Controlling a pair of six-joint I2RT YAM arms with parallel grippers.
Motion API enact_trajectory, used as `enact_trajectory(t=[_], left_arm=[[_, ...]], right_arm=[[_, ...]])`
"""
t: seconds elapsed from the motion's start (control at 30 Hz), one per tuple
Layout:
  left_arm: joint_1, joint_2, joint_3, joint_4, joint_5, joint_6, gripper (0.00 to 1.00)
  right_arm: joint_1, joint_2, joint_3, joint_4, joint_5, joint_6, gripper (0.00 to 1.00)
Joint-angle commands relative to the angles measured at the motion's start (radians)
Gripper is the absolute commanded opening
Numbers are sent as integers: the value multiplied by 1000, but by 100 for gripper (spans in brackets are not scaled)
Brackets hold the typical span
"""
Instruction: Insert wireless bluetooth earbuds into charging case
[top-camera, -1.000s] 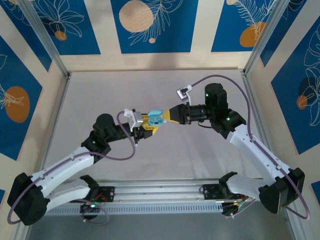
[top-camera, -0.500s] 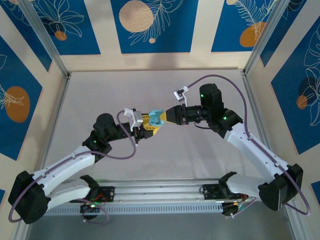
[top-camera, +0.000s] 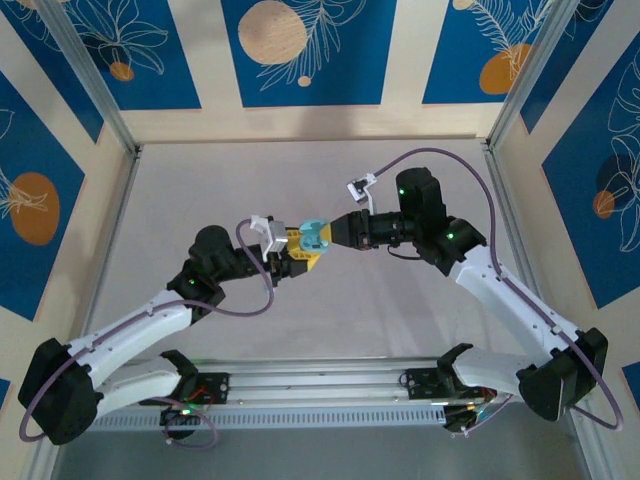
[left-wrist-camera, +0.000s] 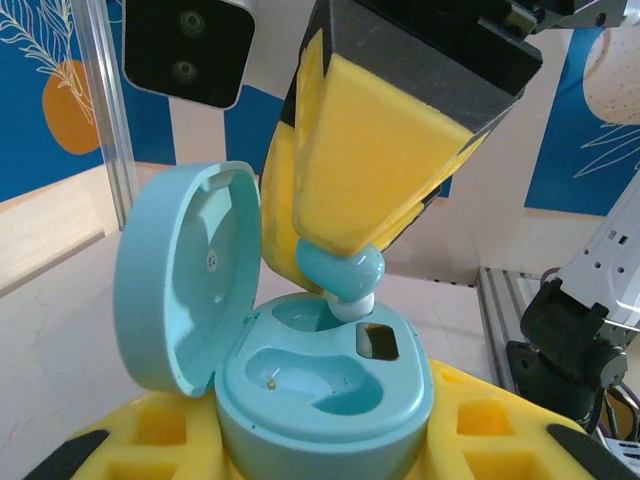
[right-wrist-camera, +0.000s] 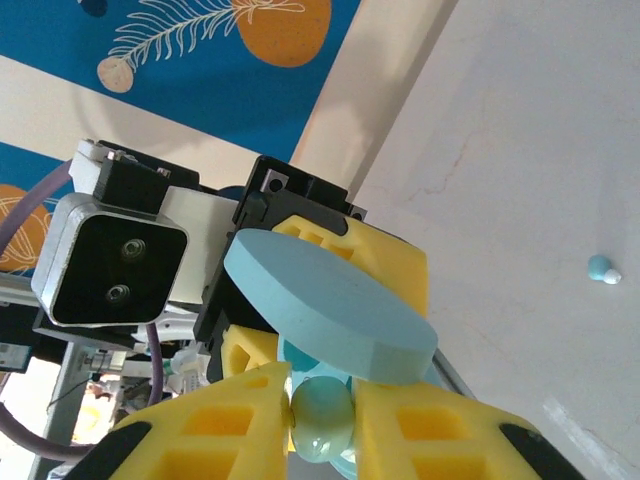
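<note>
L fingers (top-camera: 303, 258) clamped on blue case (left-wrist-camera: 330, 395), lid open, mid-counter (top-camera: 200, 180). R fingers (top-camera: 338, 231) pinch blue earbud (left-wrist-camera: 345, 272) w/ white tip at case's far socket. 2nd bud (right-wrist-camera: 603, 268) loose on counter, well apart.

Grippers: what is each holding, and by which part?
Left gripper clamps the open blue case by its base; right gripper pinches a blue earbud by its body, tip free.
</note>
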Motion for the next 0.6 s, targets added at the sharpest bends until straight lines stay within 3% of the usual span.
enact_trajectory(t=[0.0, 0.27, 0.57], left_arm=[[-7, -5, 31, 97, 32, -14, 21], [-7, -7, 27, 104, 30, -18, 20], [-6, -22, 17, 92, 4, -7, 20]], right_arm=[[12, 9, 32, -111, 80, -72, 26], [27, 6, 50, -153, 137, -101, 30], [29, -17, 68, -169, 165, -90, 44]])
